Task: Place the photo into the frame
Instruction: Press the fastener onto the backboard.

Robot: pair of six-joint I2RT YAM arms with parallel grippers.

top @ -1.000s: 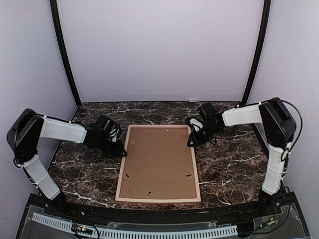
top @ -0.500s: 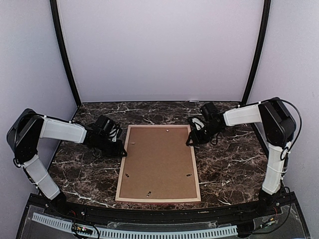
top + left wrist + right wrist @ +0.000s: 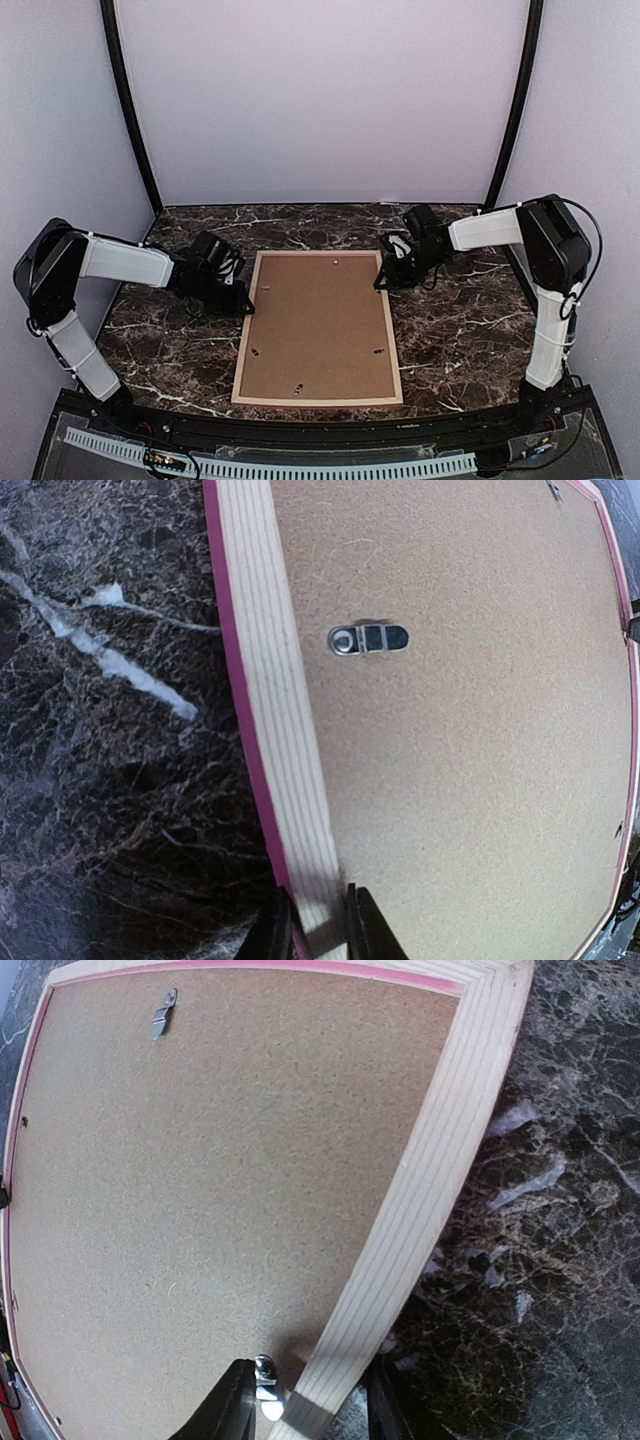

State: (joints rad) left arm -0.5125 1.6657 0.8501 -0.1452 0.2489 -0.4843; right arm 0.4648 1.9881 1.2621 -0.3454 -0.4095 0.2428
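Note:
The frame point(image 3: 318, 401) lies face down in the middle of the table, its pale wood back up and a pink edge showing. The plain brown backing board point(image 3: 318, 320) fills it. The photo is not in view. My left gripper point(image 3: 243, 305) is shut on the frame's left rail point(image 3: 270, 680), one finger on each side point(image 3: 320, 930). My right gripper point(image 3: 383, 282) straddles the right rail point(image 3: 440, 1160) near the far corner. Its fingers point(image 3: 305, 1405) stand wider than the rail, and a small metal clip point(image 3: 265, 1385) lies beside the inner one.
Metal hanger tabs sit on the backing board point(image 3: 368, 638) point(image 3: 163, 1012). The dark marble table point(image 3: 460, 330) is bare on both sides of the frame. Pale walls and two black posts point(image 3: 130, 110) close the back.
My right gripper has turned slightly and opened a little at the frame's right rail. The left gripper and the frame have not moved.

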